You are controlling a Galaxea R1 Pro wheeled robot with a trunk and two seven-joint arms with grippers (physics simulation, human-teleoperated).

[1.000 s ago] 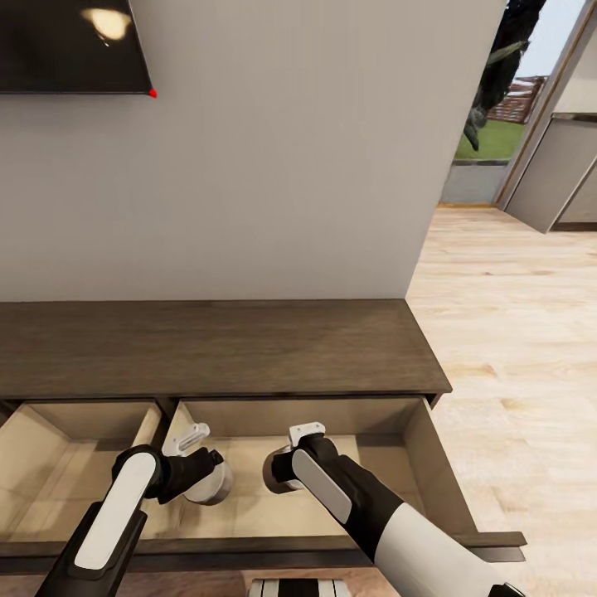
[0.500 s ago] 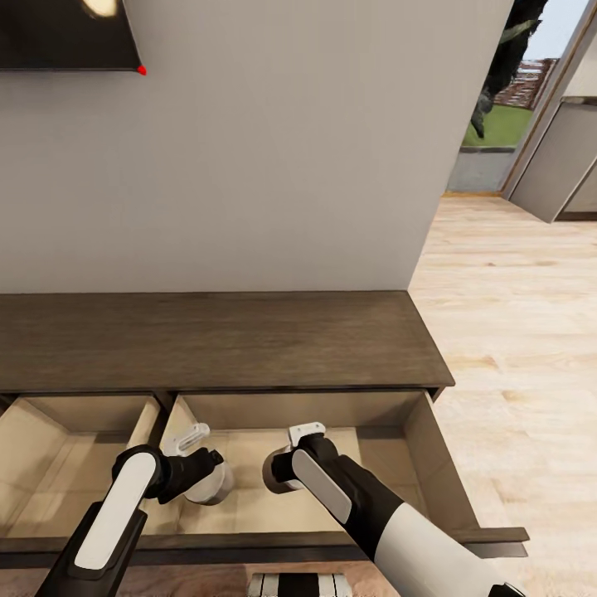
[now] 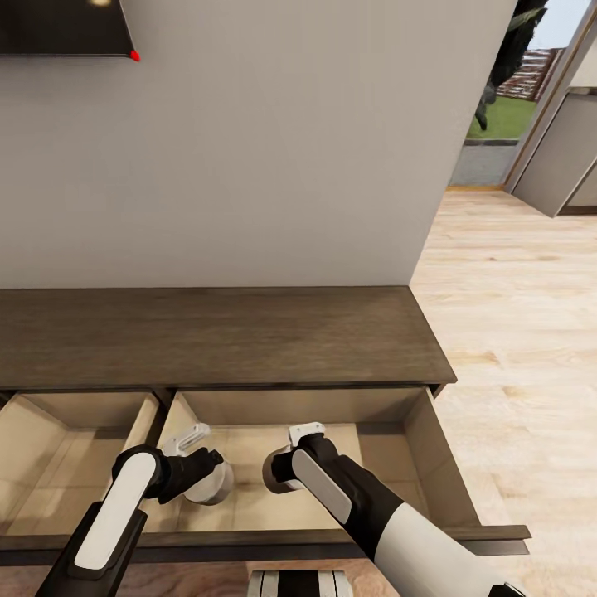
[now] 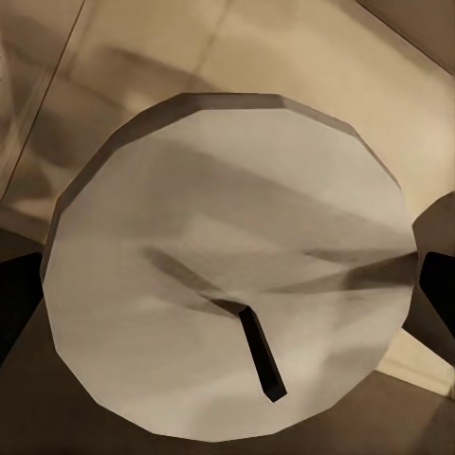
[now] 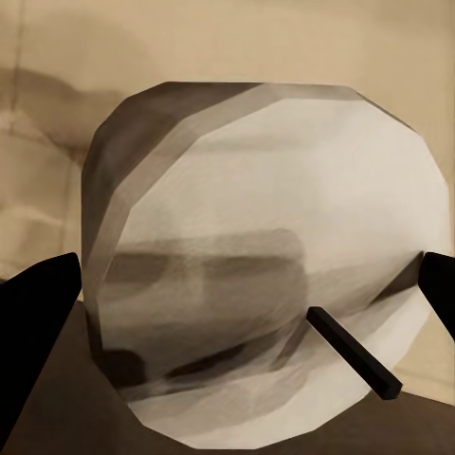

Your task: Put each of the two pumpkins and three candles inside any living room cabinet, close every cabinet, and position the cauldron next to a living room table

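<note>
Two candles hang over the open right-hand drawer point(image 3: 419, 452) of the cabinet point(image 3: 215, 336), one in each arm. The left candle point(image 3: 211, 485) sits between the jaws of the left gripper point(image 3: 203, 473), and in the left wrist view its flat wick end point(image 4: 232, 275) faces the camera with a dark finger point(image 4: 14, 303) at either side. The right candle point(image 3: 278, 474) is clasped the same way by the right gripper point(image 3: 282, 473); its round face point(image 5: 275, 256) sits between two black fingertips point(image 5: 38, 299). Both jaws look clenched on their candles.

Each candle seems to lie on its side, axis running along the fingers, above the pale drawer floor rather than resting on it, as far as I can judge. They hang near each other, apart. The neighbouring left drawer point(image 3: 50, 448) also stands open; what I can see of either drawer holds nothing else. Letting go here should drop both inside.
</note>
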